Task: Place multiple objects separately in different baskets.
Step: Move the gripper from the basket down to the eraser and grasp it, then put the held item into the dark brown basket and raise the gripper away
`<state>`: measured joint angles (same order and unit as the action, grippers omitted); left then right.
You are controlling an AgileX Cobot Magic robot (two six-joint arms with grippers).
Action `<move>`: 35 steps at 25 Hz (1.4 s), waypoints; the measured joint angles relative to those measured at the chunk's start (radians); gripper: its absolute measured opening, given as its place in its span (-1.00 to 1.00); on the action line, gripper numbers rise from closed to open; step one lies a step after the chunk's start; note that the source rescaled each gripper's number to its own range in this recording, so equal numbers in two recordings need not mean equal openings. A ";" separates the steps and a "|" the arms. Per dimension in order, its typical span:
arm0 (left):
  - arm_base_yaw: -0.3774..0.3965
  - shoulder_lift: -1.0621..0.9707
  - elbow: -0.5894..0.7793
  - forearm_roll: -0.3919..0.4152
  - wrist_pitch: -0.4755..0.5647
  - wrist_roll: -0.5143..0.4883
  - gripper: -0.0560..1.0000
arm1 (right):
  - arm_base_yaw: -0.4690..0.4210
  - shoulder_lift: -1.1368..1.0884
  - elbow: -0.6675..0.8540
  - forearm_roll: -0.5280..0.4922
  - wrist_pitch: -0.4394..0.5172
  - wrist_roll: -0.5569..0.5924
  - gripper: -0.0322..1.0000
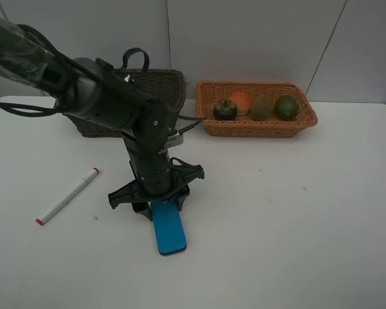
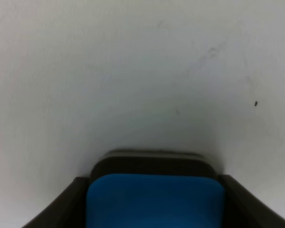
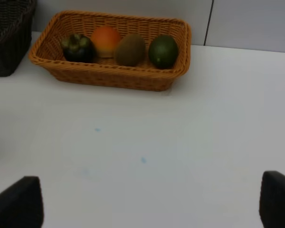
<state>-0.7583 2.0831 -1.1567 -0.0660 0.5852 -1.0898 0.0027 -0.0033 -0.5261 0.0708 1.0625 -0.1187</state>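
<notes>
The blue block (image 1: 169, 230) lies flat on the white table (image 1: 276, 219), its long axis running from under the left claw (image 1: 159, 207) toward the table's near edge. The claw's jaws pinch the block's far end between them. The right claw (image 3: 147, 202) stands spread wide, holding nothing.

You have a smooth, matt white table (image 1: 309, 244) under everything. The light orange basket (image 1: 257, 126) and the dark brown basket (image 1: 170, 87) are both coarse woven wicker. The flat blue block (image 1: 169, 230) looks like smooth plastic with a faint sheen. The left gripper (image 1: 156, 205) is matt black plastic. The marker (image 1: 67, 196) looks like smooth white plastic.
</notes>
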 joint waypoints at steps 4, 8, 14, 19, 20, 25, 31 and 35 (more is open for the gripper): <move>0.000 0.000 0.000 -0.013 -0.005 0.000 0.19 | 0.000 0.000 0.000 0.000 0.000 0.000 0.99; 0.000 0.000 0.000 -0.021 0.003 0.000 0.19 | 0.000 0.000 0.000 0.000 0.000 0.000 0.99; 0.000 -0.006 0.000 -0.024 0.011 0.003 0.19 | 0.000 0.000 0.000 0.000 0.000 0.000 0.99; 0.000 -0.043 0.000 -0.021 0.011 0.004 0.19 | 0.000 0.000 0.000 0.000 0.000 0.000 0.99; 0.000 -0.050 0.000 -0.017 0.011 0.004 0.19 | 0.000 0.000 0.000 0.000 0.000 0.000 0.99; 0.000 -0.090 -0.018 0.031 0.027 0.004 0.19 | 0.000 0.000 0.000 0.000 0.000 0.000 0.99; 0.025 -0.132 -0.109 0.113 0.107 0.004 0.19 | 0.000 0.000 0.000 0.000 0.000 0.000 0.99; 0.057 -0.139 -0.191 0.184 0.163 0.004 0.19 | 0.000 0.000 0.000 0.000 0.000 0.000 0.99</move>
<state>-0.7015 1.9439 -1.3477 0.1182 0.7478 -1.0858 0.0027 -0.0033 -0.5261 0.0708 1.0625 -0.1187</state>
